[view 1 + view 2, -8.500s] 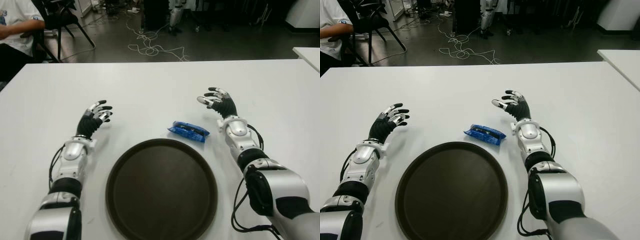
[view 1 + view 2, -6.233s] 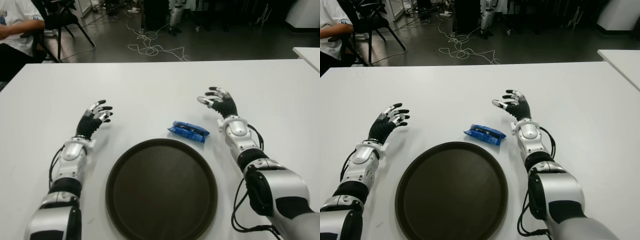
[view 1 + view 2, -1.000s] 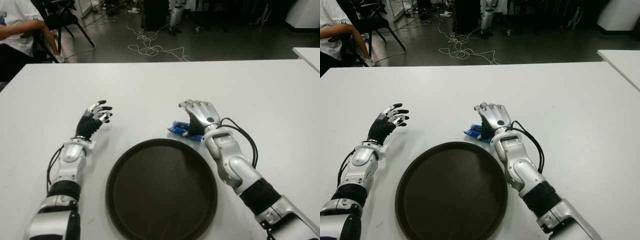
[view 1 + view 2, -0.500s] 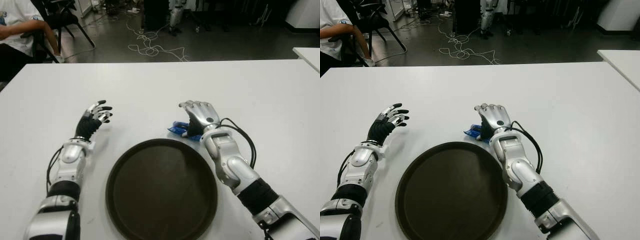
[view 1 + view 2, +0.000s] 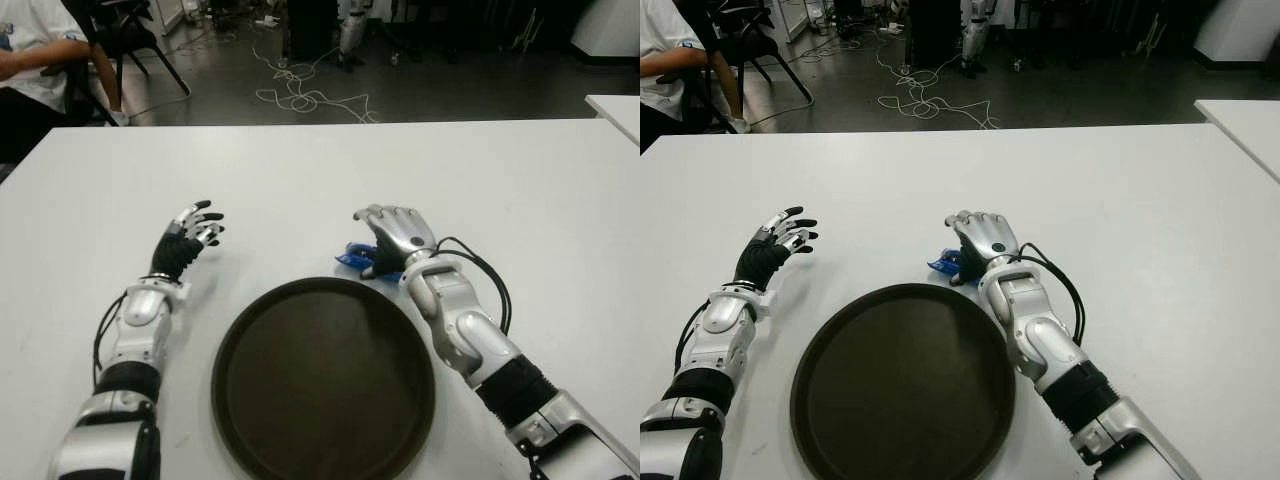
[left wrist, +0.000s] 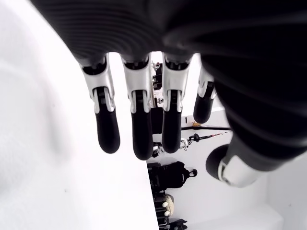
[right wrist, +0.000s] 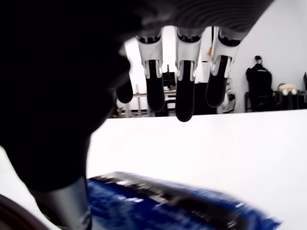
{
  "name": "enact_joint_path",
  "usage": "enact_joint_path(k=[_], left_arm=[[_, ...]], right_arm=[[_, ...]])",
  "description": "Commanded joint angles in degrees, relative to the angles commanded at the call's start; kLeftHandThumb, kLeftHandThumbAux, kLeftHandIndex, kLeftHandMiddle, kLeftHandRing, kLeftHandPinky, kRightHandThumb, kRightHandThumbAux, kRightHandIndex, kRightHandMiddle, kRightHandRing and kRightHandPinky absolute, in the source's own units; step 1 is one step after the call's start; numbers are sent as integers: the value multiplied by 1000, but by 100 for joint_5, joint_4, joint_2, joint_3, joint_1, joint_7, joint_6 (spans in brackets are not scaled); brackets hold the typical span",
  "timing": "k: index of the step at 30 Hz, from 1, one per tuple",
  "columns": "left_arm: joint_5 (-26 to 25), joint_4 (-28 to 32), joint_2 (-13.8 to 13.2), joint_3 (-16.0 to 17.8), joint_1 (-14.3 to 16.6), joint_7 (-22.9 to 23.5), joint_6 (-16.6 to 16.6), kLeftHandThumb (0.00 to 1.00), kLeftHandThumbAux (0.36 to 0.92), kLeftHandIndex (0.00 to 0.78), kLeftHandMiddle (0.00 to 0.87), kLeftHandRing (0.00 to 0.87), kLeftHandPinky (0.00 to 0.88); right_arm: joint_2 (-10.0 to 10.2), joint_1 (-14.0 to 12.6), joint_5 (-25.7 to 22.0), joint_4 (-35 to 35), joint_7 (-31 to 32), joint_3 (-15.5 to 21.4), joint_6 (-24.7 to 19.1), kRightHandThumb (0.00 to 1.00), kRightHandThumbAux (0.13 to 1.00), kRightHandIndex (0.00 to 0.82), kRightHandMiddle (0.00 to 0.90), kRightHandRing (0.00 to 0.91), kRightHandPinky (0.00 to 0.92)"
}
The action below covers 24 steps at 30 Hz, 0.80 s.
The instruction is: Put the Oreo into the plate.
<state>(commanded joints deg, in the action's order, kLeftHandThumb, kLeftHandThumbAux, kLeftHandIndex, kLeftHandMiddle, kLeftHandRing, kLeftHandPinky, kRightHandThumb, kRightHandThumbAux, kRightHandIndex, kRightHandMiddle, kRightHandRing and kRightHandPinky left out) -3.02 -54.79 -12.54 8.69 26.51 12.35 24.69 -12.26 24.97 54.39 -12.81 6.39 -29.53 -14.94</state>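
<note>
Under the open right hand [image 5: 398,235], blue Oreo [image 5: 353,258] pack, flat beside plate [image 5: 322,380]

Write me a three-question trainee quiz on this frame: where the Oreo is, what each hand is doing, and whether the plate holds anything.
1. True or false: the Oreo already lies in the plate.
2. Which hand is over the Oreo? A) left hand B) right hand C) neither
3. Fill in: the right wrist view shows the right hand's fingers ____ above the Oreo, not closed on it.

Key
1. False. The Oreo is on the table, just beyond the plate's far rim; nothing is seen in the plate.
2. B. The left hand shows left of the plate, open and holding nothing.
3. Spread (open).
</note>
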Motion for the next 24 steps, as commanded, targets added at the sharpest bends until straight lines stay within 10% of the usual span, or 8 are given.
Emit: enact_joint_path(k=[24], left_arm=[[12,89,-2,-10,-57,23,24,150,639,172,289,296,341]], right_arm=[[80,231,-266,-488,264,-42,-94,0,805,169,185,194,188]])
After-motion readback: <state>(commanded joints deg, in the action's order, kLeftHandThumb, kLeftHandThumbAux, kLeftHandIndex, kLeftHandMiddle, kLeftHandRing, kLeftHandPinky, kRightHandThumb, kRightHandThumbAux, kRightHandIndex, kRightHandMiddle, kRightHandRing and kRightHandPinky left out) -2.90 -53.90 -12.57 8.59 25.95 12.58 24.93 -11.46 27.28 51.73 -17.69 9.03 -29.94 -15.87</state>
